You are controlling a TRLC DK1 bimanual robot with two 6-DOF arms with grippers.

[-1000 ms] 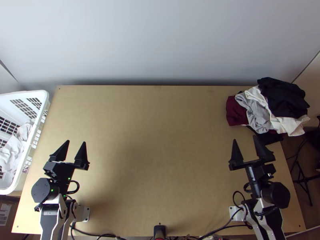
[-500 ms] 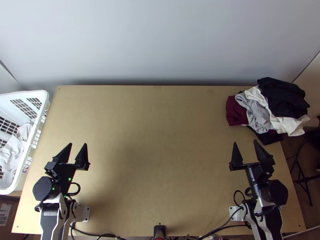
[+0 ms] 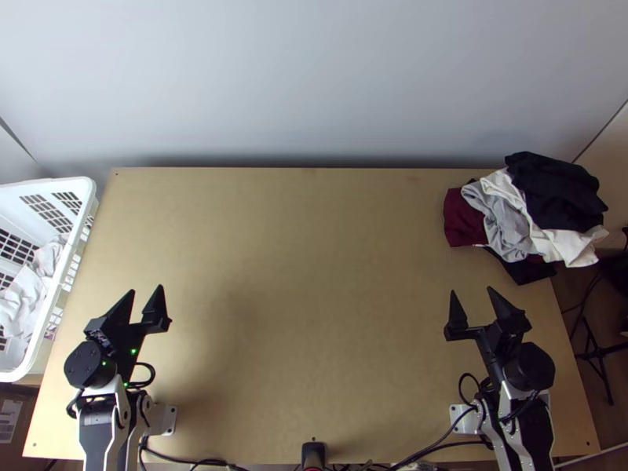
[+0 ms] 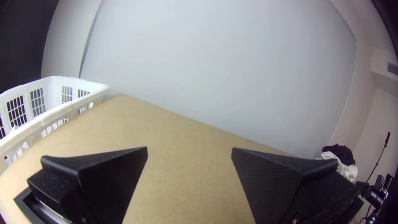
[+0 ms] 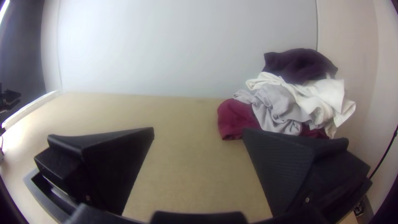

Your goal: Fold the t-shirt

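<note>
A bunched heap of clothes lies at the table's far right corner: a dark piece (image 3: pixel 556 188) on top, then a white one (image 3: pixel 567 242), a light grey one (image 3: pixel 506 224) and a dark red one (image 3: pixel 463 218). Which of them is a t-shirt I cannot tell. My left gripper (image 3: pixel 145 292) is open over the near left of the table, far from the heap; the left wrist view shows this gripper (image 4: pixel 189 150) with nothing between its fingers. My right gripper (image 3: pixel 471 294), open and empty, is on the near side of the heap; in the right wrist view the gripper (image 5: pixel 198 130) has its fingers wide apart.
A white plastic basket (image 3: pixel 88 224) with light cloth (image 3: pixel 27 294) inside stands at the left edge of the table (image 3: pixel 306 275). A pale wall (image 3: pixel 314 86) rises behind the table. Cables (image 3: pixel 439 447) run along the near edge between the arms' bases.
Both grippers have drawn back slightly toward the near edge, the right one also shifting a little to the left. The clothes heap and the basket lie as before.
</note>
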